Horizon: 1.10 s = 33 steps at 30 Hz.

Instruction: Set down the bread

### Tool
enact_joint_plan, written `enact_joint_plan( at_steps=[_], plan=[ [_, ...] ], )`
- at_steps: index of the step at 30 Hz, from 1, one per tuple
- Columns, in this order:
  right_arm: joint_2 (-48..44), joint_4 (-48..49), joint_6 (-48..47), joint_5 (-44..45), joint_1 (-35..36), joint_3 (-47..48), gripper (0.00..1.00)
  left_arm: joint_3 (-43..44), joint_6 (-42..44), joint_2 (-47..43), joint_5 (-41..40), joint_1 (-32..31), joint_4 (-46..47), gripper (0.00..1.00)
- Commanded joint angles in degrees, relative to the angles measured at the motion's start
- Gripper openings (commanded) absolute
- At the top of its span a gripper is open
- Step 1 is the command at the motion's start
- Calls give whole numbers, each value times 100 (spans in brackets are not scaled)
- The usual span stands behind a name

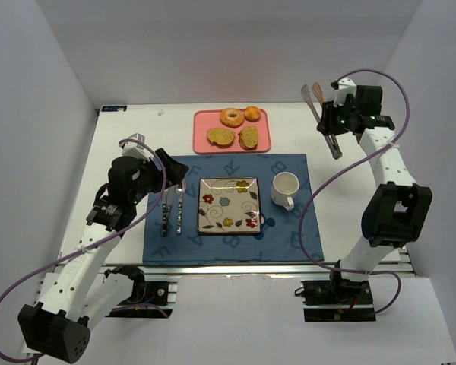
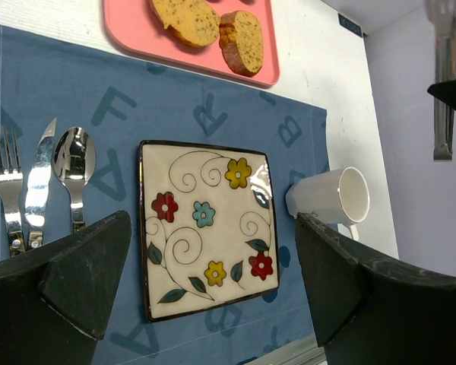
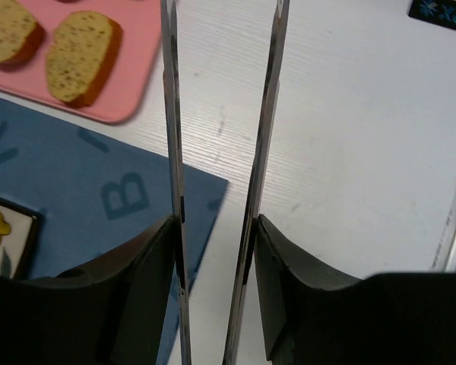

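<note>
White walls [image 1: 213,46] box in a white table [image 1: 148,133]; blue lettered placemat [image 1: 289,236] lies at the near side.

Right gripper [image 3: 213,236]: raised over bare table, off the placemat's far right corner. Fingers [image 3: 148,266] are clamped on the two arms of metal tongs [image 3: 171,114], one arm against each pad, and the arms run forward side by side with a gap between them.

Bread [image 1: 248,137]: four pieces on the pink tray [image 1: 201,125], ahead and to the left of the right gripper, well apart from the tongs. Two sliced pieces are at the tray's near edge; a ring-shaped one and a round bun are behind them. The slice nearest the tongs shows in the right wrist view, up and left of the left arm.

Left gripper [image 2: 211,228]: fingers spread wide, nothing between them, held above the placemat. Square flowered plate [image 2: 205,228] lies below and just ahead, framed by the two fingers. Fork [image 2: 6,182], knife [image 2: 39,182] and spoon [image 2: 74,156] lie side by side to its left. White mug [image 2: 330,198] sits to its right, beside the plate. Tray lies farther ahead, past the placemat's edge.
</note>
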Motion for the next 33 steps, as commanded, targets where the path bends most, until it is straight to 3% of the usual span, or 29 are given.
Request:
enact_joint_plan(
  at_steps=[1,9,18,28,33],
  plan=[
    [171,-227,144,-237,263,427,50,175,-5,-240,-29,-1,-58,98],
    [750,-324,196,-307,957,1367,51,114,-75,-521,-160,7,-277,98],
    [1225,-271,267,-316,1484,1570,53,149,-111,-671,-301,-1,-523,98],
    [2166,-104,776,-316,1547,2229,50,289,-128,-645,-319,7,-682,98],
    [2219,-209,864,-394,1538,1967,49,307,-216,-680,-389,7,-743,98]
  ],
)
